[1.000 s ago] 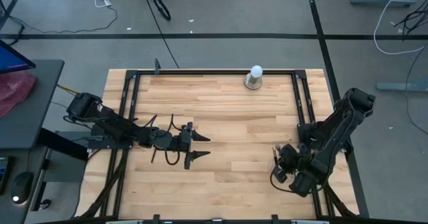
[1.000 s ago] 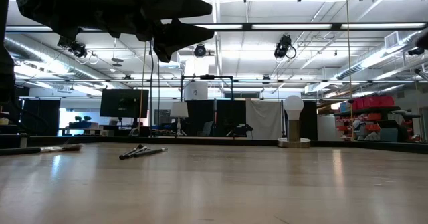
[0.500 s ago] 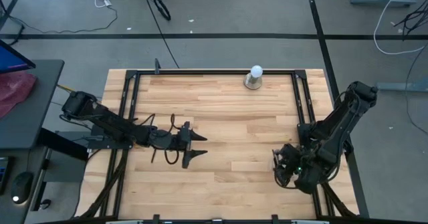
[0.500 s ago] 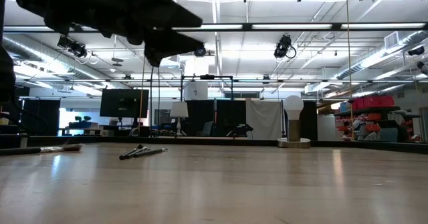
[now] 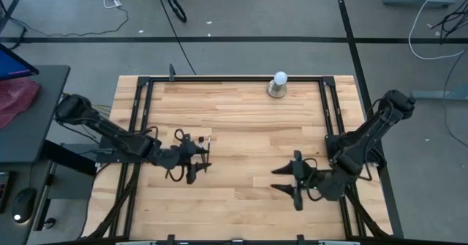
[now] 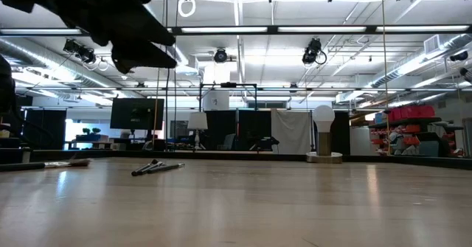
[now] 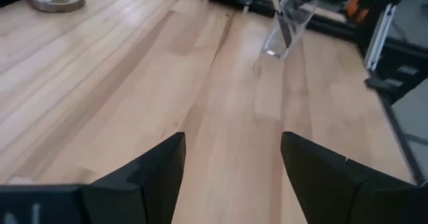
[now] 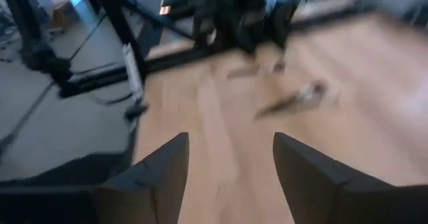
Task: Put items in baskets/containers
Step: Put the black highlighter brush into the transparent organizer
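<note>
A few thin dark brushes [image 6: 157, 167] lie flat on the wooden table toward its far left. They show blurred in the right wrist view [image 8: 294, 97]. A clear plastic organiser [image 7: 287, 20] stands near the table's right edge, with something thin and dark in it. My left gripper [image 5: 201, 163] [image 7: 232, 140] hangs open above the table's left half, pointing right, nothing between its fingers. My right gripper [image 5: 281, 179] [image 8: 231, 138] stands open over the right half, pointing left, also with nothing between its fingers.
A white ball on a round metal base [image 5: 278, 84] [image 6: 323, 133] stands at the table's far edge. Black frame rails [image 5: 139, 113] run along the table's left, right and far sides. Bare wood [image 5: 241, 150] lies between the two grippers.
My left gripper has drawn back toward the table's left edge, staying open. My right gripper has swung out from the near right corner toward the table's middle, turned to point left, and opened.
</note>
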You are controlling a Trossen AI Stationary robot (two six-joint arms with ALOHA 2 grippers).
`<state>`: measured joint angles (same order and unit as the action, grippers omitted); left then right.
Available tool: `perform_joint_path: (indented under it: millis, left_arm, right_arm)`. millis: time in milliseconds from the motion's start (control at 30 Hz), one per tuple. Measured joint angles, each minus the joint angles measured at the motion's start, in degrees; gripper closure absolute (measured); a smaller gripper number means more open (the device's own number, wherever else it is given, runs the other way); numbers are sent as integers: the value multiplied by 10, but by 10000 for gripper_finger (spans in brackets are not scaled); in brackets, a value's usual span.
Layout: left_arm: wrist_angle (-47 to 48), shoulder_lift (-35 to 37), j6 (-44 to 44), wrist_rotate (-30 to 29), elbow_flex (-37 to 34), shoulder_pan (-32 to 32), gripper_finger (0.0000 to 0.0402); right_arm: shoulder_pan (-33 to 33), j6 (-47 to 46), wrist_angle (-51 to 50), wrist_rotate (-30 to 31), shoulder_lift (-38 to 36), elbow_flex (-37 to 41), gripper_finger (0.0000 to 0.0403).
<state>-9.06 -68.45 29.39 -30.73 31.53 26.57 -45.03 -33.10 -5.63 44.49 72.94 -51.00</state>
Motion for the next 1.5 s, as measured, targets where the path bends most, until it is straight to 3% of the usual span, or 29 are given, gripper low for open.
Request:
perform_joint_path:
  millis: [167, 367, 533, 767, 900, 1100, 1500]
  left_arm:
    - [4, 0, 12, -71, 0, 60, 150]
    - [70, 0, 87, -132, 0, 112, 150]
    - [230, 0, 264, -131, 0, 133, 150]
    - [494, 0, 600, -74, 0, 170, 150]
    - [568, -2, 697, -52, 0, 195, 150]
    - [561, -7, 742, -21, -23, 214, 165]
    - [461, -138, 762, -31, -56, 243, 269]
  right_arm:
    - [42, 131, 116, -3, 43, 0, 184]
    - [101, 190, 229, -37, 124, 0, 184]
    - [148, 220, 325, -75, 196, 0, 184]
    - [186, 209, 343, -148, 231, 0, 184]
    - [192, 207, 345, -152, 231, 0, 184]
    - [191, 207, 345, -156, 231, 0, 184]
    - [191, 216, 346, -155, 231, 0, 184]
